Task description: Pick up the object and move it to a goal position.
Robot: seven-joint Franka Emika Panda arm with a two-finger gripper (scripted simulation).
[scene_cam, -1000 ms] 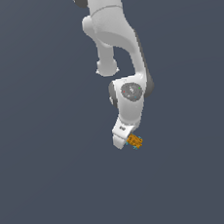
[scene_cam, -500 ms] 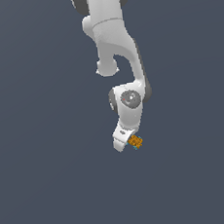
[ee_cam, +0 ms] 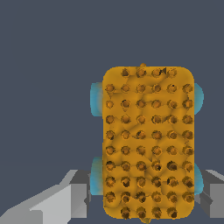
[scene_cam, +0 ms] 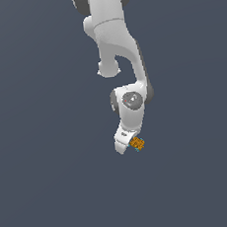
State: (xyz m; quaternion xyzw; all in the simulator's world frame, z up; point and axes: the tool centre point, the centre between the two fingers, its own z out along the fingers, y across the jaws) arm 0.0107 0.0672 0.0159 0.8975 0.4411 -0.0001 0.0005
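The object (scene_cam: 137, 143) is a tiny orange block with dark dots, seen in the exterior view at the tip of the white arm. My gripper (scene_cam: 130, 147) is shut on it. The wrist view shows the object (ee_cam: 148, 140) close up, a studded orange slab with teal bits poking out at its sides. A grey finger (ee_cam: 72, 199) presses one side of it and a second finger (ee_cam: 214, 197) shows at the other. The gripper (ee_cam: 144, 202) holds the slab's near end.
Around the arm (scene_cam: 116, 45) there is only a plain dark blue-grey background. No table edge, goal marker or other object shows in either view.
The wrist joint has sunk a little and turned, and the upper arm has shifted. The object stays gripped at nearly the same spot in the exterior view.
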